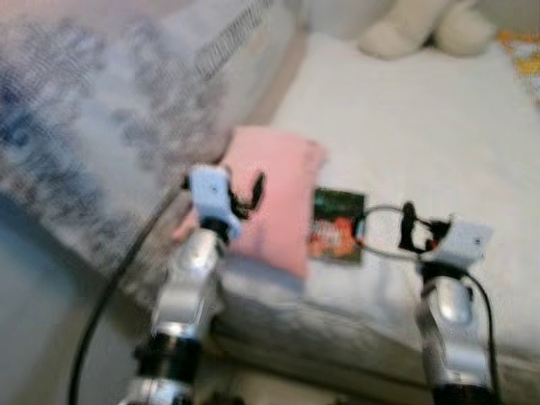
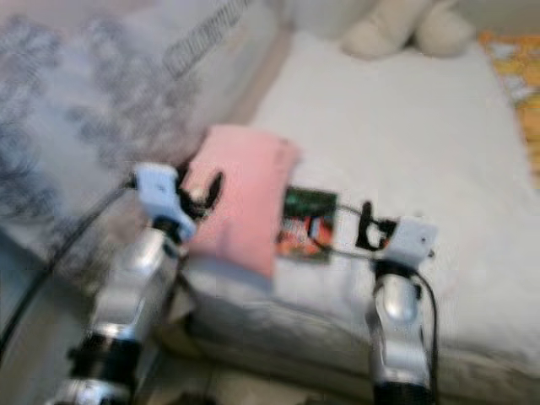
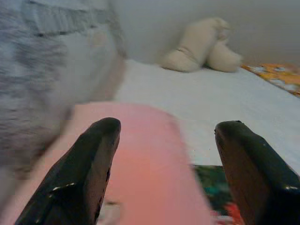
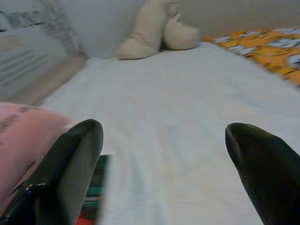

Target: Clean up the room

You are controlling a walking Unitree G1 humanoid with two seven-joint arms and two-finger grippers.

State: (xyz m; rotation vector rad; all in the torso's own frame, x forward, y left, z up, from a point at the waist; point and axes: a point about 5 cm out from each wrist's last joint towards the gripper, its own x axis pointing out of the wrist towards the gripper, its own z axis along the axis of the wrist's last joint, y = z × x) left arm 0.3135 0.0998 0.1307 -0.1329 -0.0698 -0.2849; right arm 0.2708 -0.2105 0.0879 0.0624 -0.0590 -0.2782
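At the far left a grey-and-white patterned blanket lies heaped along the side of the bed, whose white sheet fills most of the head views. Next comes the left gripper, raised over the near left part of the mattress; its two black fingers stand wide apart and hold nothing. Directly under and ahead of it lies a pink pillow, close to the bed's near edge, with one end nearly against the blanket. Just beside the pillow, on its right, a small dark green and red packet lies flat on the sheet, between the two grippers. Right of the packet the right gripper hovers above the sheet, fingers likewise spread wide and empty. At the far end of the bed sits a cream plush toy, and an orange patterned cloth lies along the right edge.
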